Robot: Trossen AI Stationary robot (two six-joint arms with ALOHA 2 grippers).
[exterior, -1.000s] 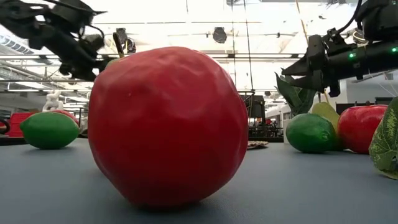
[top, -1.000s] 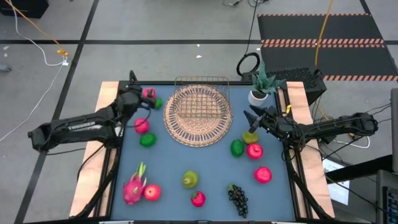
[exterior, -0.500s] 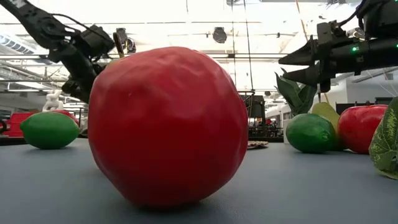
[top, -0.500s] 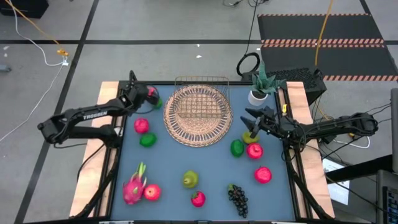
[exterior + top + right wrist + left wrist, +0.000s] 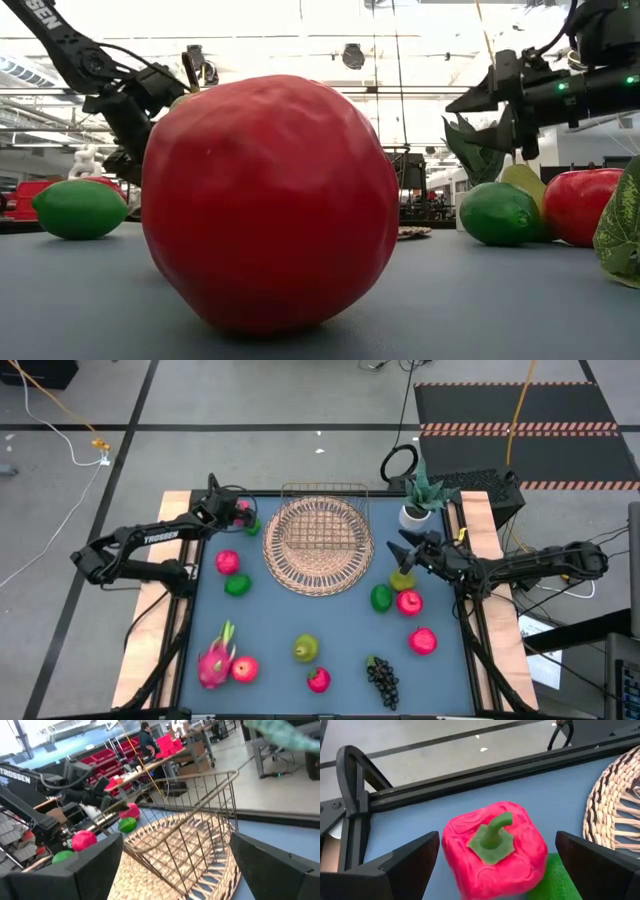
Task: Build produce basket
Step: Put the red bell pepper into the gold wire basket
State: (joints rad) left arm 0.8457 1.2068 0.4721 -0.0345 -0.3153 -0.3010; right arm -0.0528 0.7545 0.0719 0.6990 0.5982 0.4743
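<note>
Left gripper (image 5: 490,865) wide open, empty, straddling red fruit (image 5: 239,510) upper left. Right gripper (image 5: 404,544) likewise spread, holding nothing. Could nudge the lime (image 5: 252,526) touching it.

One wire basket (image 5: 322,520) on one wicker mat (image 5: 318,546); one potted plant (image 5: 418,500); one dragon fruit (image 5: 214,663); one grape bunch (image 5: 382,680); two pears (image 5: 307,649); three limes (image 5: 237,585).

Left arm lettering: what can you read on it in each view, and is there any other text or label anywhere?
"TROSSEN" – white letters on the left arm, right wrist view.
"TROSSEN" – same arm, high view, small, barely legible.
"SEN" – cut-off end of that word, low view.
Nothing readable on the produce, the basket or the right arm.
</note>
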